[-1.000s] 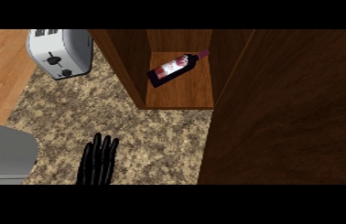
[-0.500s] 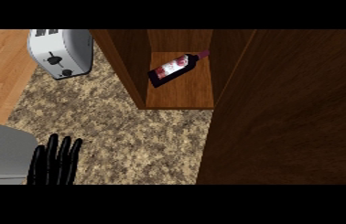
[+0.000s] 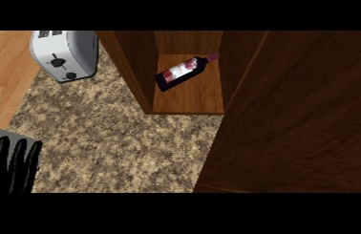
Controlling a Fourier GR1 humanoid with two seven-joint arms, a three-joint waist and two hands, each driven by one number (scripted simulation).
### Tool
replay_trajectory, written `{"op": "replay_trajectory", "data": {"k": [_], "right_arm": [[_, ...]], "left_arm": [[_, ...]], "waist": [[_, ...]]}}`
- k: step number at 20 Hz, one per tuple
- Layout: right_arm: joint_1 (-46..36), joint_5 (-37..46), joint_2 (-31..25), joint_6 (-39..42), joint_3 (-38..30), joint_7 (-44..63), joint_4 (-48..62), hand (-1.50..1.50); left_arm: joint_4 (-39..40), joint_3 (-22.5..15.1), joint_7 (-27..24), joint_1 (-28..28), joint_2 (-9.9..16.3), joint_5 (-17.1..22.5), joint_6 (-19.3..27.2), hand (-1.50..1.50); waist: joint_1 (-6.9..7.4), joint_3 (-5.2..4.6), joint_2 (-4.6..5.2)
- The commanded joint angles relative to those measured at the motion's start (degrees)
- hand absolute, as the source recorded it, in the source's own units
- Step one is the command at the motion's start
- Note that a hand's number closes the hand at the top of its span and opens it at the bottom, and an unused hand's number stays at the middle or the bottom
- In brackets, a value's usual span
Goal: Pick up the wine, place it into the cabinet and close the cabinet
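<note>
Light is moderate and even, with no hard glare anywhere. The speckled bench (image 3: 112,132) is a bright surface, lit flatly with no strong cast shadows on it. The cabinet (image 3: 190,97) is darker inside: its left wall and back sit in shade while the shelf floor catches a warm light. The cabinet door (image 3: 296,123) reads dim and deep brown. The toaster (image 3: 63,54) shows soft grey shading on its side.

Speckled stone counter (image 3: 106,132), dark wood cabinet (image 3: 282,123), shiny metal toaster (image 3: 63,54), glossy glass wine (image 3: 182,73)
</note>
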Motion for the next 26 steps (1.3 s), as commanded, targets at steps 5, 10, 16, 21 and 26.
{"op": "replay_trajectory", "data": {"k": [5,10,16,21,26], "right_arm": [[-2.05,13.09,0.39,-10.10,18.88,1.43,-5.94,1.50],[-8.08,16.29,0.32,-19.74,23.72,0.65,-2.75,1.50],[-14.24,22.34,0.26,-26.73,28.18,1.49,-1.30,1.50],[-22.48,24.09,0.11,-33.30,27.66,-0.21,5.12,1.50],[-33.01,20.00,-0.04,-37.41,20.70,3.89,8.80,1.50]], "left_arm": [[2.99,11.22,1.50,2.55,3.96,6.76,-8.74,-1.50],[2.67,13.10,1.35,5.42,4.64,6.83,-12.30,-1.50],[2.77,16.00,5.10,2.85,4.94,8.83,-11.47,-1.50],[3.45,15.98,6.69,1.51,4.33,9.90,-13.46,-1.50],[2.30,15.57,7.78,-0.02,3.00,10.15,-14.34,-1.50]], "waist": [[-0.45,-0.06,-0.17],[0.24,-0.06,-0.11],[-0.37,-0.08,-0.16],[-0.03,-0.11,0.09],[1.02,-0.11,0.33]]}}
